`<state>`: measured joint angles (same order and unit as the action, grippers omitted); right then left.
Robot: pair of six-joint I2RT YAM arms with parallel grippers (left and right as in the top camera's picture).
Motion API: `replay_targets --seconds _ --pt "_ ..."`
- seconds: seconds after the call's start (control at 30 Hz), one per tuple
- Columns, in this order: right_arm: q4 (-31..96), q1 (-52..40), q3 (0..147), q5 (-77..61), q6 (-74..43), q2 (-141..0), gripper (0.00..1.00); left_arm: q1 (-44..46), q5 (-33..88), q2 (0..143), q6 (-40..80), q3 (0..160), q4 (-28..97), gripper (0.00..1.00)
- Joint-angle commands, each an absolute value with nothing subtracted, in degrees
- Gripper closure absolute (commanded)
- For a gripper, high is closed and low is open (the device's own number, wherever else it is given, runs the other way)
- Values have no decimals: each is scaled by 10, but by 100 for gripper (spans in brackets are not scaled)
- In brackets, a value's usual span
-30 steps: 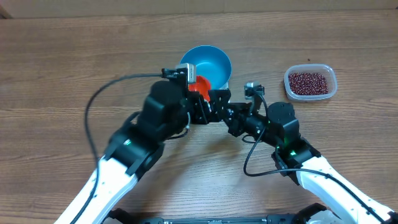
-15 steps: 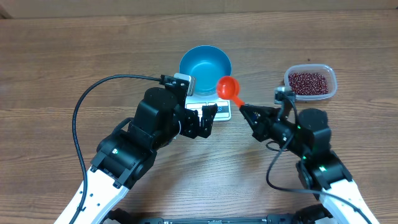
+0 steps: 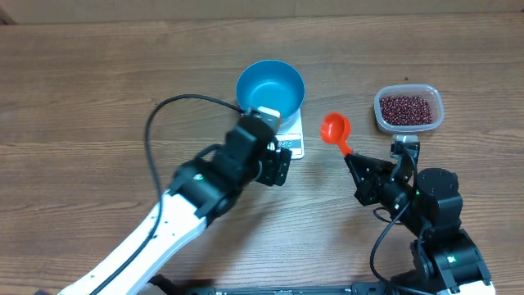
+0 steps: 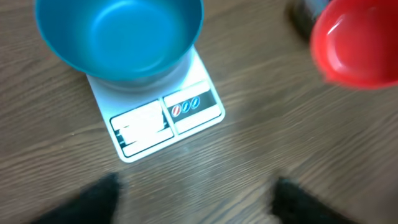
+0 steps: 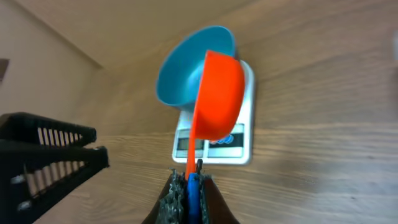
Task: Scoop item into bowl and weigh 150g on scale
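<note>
the right gripper pinches the handle of an orange-red scoop, its cup between the scale and the clear tub. the beans lie in that tub, just right of the scoop. the blue bowl sits on the scale. the left gripper hangs near the scale's front, fingers spread.

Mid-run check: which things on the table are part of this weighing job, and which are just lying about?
Job: blue bowl, standing on the white scale; red-brown beans in the clear tub; red scoop, held in the right arm's fingers.
Just there: left arm's black cable; wooden table.
</note>
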<state>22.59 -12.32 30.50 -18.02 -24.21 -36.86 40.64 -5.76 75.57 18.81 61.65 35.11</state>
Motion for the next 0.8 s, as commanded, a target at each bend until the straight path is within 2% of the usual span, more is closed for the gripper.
replay_targets --seconds 0.0,0.07,0.13,0.77 --pt "240 -113 308 -163 -224 -363 96 426 -135 790 180 621 347 65" --pt "246 -110 308 -163 -224 -363 96 427 -145 811 185 621 340 87" --pt "246 -108 308 -163 -224 -363 96 427 -145 831 184 621 329 95" --pt "283 -108 309 -94 -224 -363 96 400 -130 960 182 621 208 96"
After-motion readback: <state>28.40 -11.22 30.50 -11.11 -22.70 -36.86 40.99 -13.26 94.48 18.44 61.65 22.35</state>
